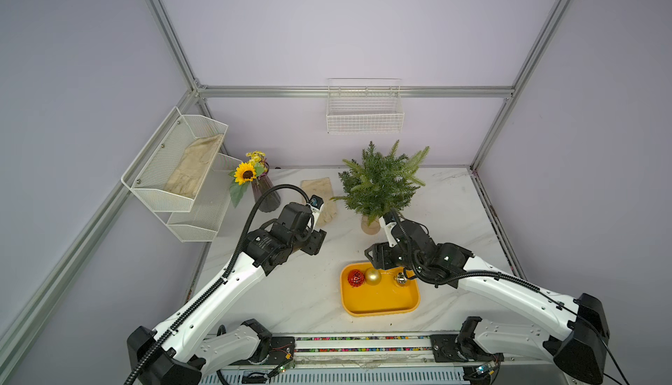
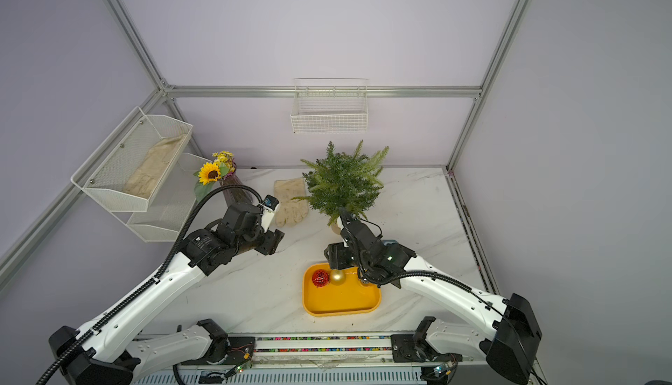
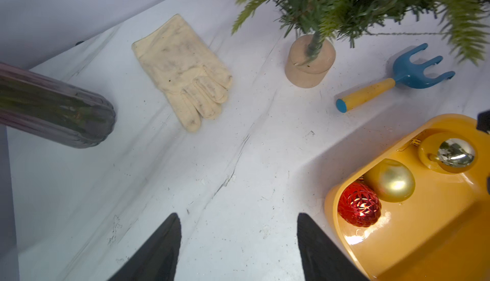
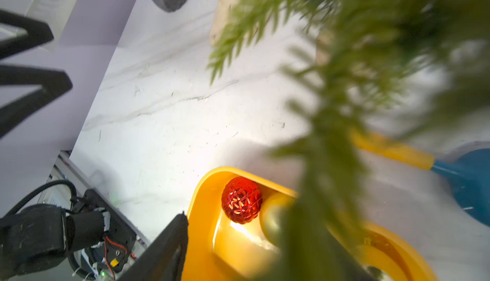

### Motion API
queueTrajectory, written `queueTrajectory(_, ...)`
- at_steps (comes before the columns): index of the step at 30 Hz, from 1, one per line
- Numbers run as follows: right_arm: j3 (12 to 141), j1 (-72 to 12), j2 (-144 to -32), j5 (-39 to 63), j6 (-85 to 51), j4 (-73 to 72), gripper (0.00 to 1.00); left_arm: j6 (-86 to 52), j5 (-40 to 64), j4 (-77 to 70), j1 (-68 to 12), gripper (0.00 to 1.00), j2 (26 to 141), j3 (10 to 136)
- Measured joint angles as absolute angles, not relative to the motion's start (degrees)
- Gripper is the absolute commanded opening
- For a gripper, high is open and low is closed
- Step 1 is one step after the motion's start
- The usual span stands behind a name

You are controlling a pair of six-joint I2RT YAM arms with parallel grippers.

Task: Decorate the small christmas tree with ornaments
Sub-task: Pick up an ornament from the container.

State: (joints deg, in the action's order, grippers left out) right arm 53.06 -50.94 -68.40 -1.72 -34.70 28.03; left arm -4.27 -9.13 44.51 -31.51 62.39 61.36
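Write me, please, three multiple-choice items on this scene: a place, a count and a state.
1. Where is the glittery red faceted bauble? A inside the yellow plastic tray; B beside it; C under it.
2. Baubles in the tray? A one; B two; C three.
3. The left gripper is: A open, empty; B shut on a bauble; C shut, empty.
Key: A, it lies against the tray's wall; C, red, matte gold bauble, shiny silver bauble; A, jaws apart, nothing between.
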Motion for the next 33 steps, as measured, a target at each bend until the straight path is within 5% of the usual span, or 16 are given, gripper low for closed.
queueTrajectory(17,33.41,-55.42,-66.3,-2.07,-65.08,12.93,0.69,-4.86,-7.7,42.48,-25.65,0.71,60.77,57.71)
queueTrajectory(33,29.87,-54.98,-71.33,-0.64,-74.78,5.76,0.72,-4.73,-6.98,42.44,-25.52,0.71,59.75,57.67)
